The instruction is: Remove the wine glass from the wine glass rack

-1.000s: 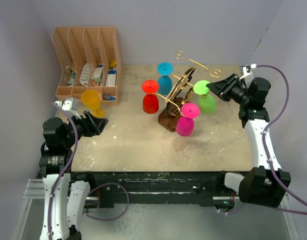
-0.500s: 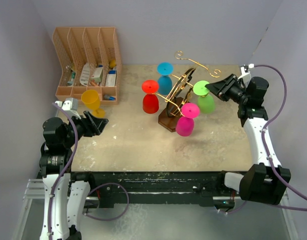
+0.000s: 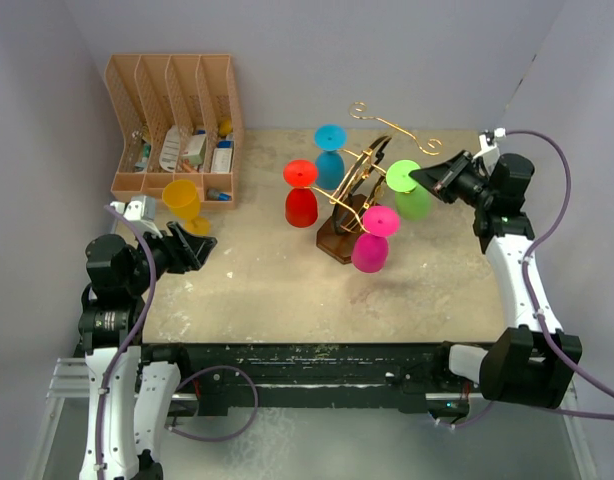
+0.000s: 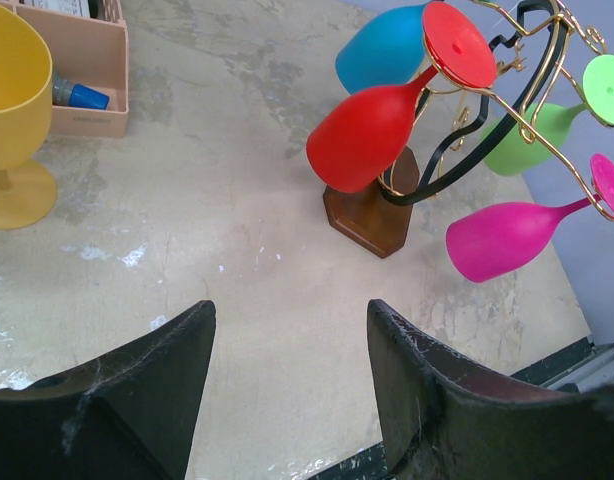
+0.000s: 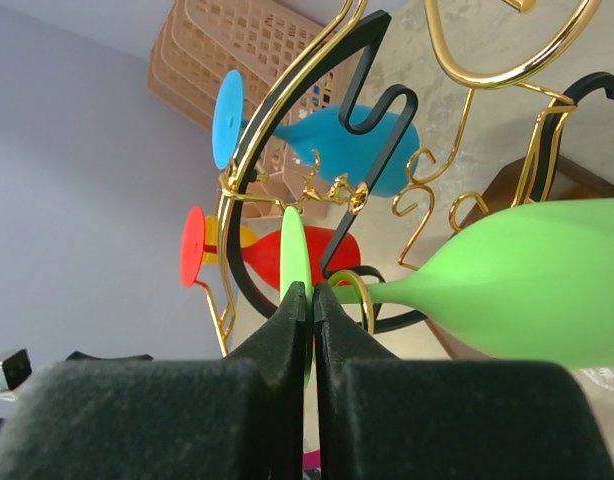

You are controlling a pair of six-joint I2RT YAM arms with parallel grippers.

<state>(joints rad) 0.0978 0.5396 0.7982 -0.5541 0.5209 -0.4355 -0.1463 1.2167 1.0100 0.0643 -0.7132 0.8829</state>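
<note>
The green wine glass (image 5: pixel 547 280) hangs by its foot from a gold wire arm on the right-hand side of the wine glass rack (image 3: pixel 339 240), bowl slung below and tilted outward from the rack's wooden base. The right gripper (image 5: pixel 309 300) is fully pinched onto the rim of that glass's flat foot, which shows edge-on between the two fingers; the stem and bowl are not touched. The left gripper (image 4: pixel 287 380) stands well to the left of the rack, jaws spread wide and holding nothing, with a yellow glass (image 4: pixel 12 110) standing upright just beside it. The red glass (image 4: pixel 372 130), blue glass (image 4: pixel 387 45) and pink glass (image 4: pixel 507 238) hang on the rack's other arms. Assessment: the glass looks like opaque moulded plastic, so probably light, stiff and not brittle, but smooth-skinned. The foot is thin, and a pinch on its edge gives little contact; the bowl's weight may swing the glass about the grip. The foot probably has to slide outward along the wire, past the scroll end. The thin wire may flex, and a snag could drag or tip the loaded rack.
</note>
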